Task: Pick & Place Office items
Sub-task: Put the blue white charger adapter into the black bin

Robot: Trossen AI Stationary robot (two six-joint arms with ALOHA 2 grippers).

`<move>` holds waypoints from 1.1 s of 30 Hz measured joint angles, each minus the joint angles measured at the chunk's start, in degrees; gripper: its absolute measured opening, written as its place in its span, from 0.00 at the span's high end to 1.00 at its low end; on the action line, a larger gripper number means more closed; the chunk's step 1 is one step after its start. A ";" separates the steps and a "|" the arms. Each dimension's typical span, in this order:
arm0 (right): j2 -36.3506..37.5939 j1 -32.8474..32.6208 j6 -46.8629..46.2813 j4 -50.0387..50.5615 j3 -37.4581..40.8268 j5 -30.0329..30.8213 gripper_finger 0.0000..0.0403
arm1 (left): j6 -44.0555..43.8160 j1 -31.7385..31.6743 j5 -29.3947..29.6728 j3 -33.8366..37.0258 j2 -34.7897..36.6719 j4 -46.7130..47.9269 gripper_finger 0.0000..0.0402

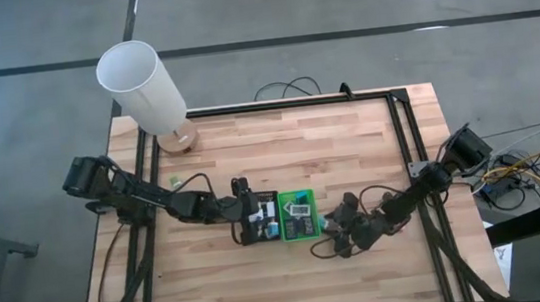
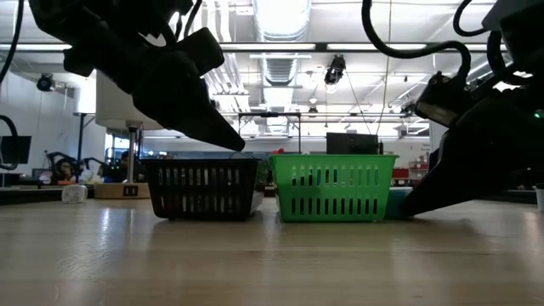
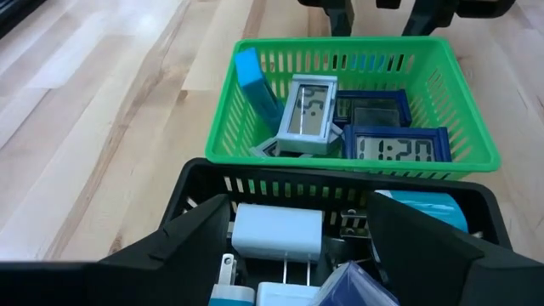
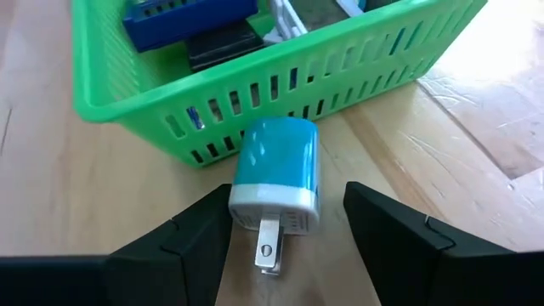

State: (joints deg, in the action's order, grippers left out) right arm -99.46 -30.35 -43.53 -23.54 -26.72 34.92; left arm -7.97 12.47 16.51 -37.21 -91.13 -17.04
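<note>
A teal-and-white plug charger lies on its side on the table, against the green basket's right wall, its prongs toward my right gripper. That gripper is open, low over the table, one finger on each side of the charger; I see no grip. My left gripper hangs open over the black basket, above a white charger that lies inside with other white, teal and purple pieces. From above, the two baskets stand side by side mid-table.
The green basket holds several small digital clocks and a blue block. A tall white cylinder lamp on a wooden base stands at the far left. A small piece lies near it. Bare wood lies along the near edge.
</note>
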 joint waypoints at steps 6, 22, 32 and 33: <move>0.00 0.04 -1.01 1.00 0.07 1.48 0.43 | -0.33 0.00 0.00 0.00 -0.01 -0.02 0.29; -0.04 0.09 0.38 1.38 -0.01 2.80 0.71 | -0.85 -0.01 0.03 0.00 -0.02 -0.02 0.29; -0.17 0.13 3.48 1.51 -0.94 3.19 0.95 | -0.85 -0.02 0.13 0.00 -0.07 -0.02 0.29; -0.17 0.14 3.48 1.48 -0.92 3.23 0.95 | -0.85 0.00 0.13 0.00 -0.07 -0.04 0.29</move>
State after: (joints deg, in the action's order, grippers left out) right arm -99.63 -30.21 -40.05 -22.06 -27.64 38.15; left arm -8.82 12.47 16.64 -37.21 -91.20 -17.08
